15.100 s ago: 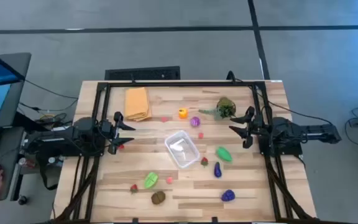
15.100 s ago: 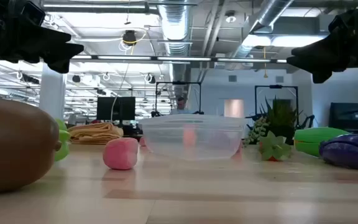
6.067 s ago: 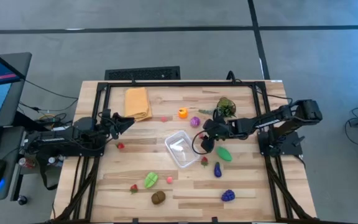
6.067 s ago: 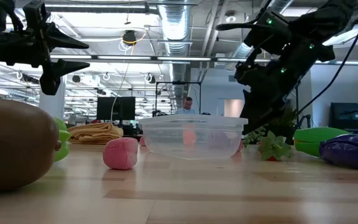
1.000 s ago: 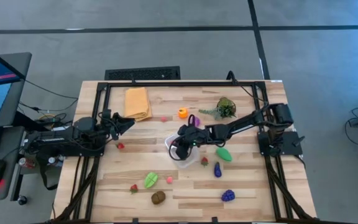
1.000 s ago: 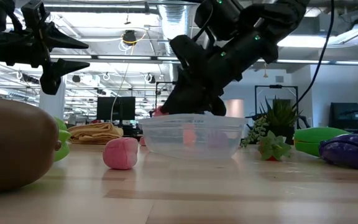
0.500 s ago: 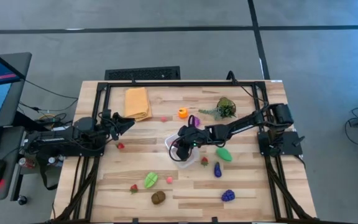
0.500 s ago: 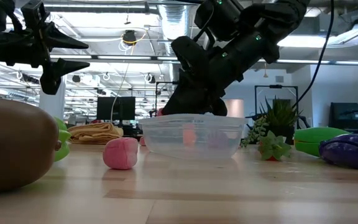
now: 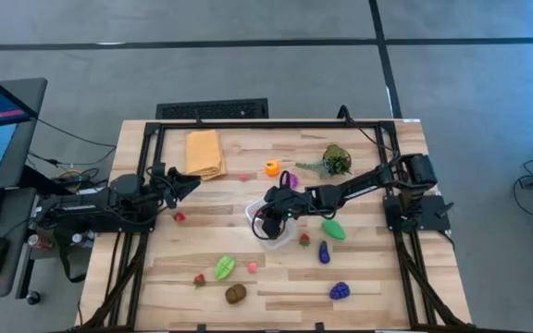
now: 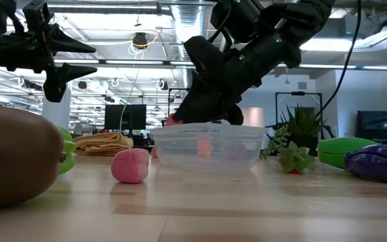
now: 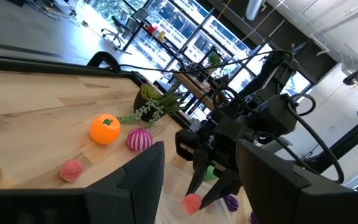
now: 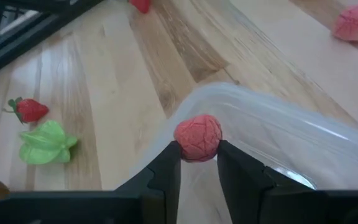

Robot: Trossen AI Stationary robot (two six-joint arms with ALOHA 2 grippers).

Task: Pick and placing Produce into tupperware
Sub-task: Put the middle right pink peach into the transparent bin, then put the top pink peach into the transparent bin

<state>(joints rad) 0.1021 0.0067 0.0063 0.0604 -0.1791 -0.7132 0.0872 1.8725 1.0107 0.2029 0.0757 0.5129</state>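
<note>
- A pale slatted wooden table point(image 9: 359, 277) inside a black frame stands on a grey floor; the low view looks into an open office with exposed ceiling ducts and monitors.
- On it lie a folded orange-yellow cloth point(image 9: 204, 153), a leafy dark-green plant sprig point(image 9: 334, 160) and scattered toy produce: an orange fruit point(image 9: 272, 168), a purple-striped round piece point(image 11: 140, 139), a green pod point(image 9: 332, 228), a dark purple aubergine point(image 9: 324, 252), a blue-purple cluster point(image 9: 340, 290), a brown kiwi point(image 9: 236, 293), a green leafy piece point(image 9: 224, 267) and a red strawberry point(image 9: 198, 279).
- From above, the right arm covers most of the small clear plastic rectangular tupperware point(image 9: 279, 240), so its contents cannot be made out there.
- The right gripper point(image 12: 196, 160) hangs over the tupperware's rim, fingers narrowly pinching a pink round crinkled piece point(image 12: 197, 137) above the container's inside.
- The left gripper point(image 9: 185, 182) waits at the table's left edge, raised, fingers spread apart.
</note>
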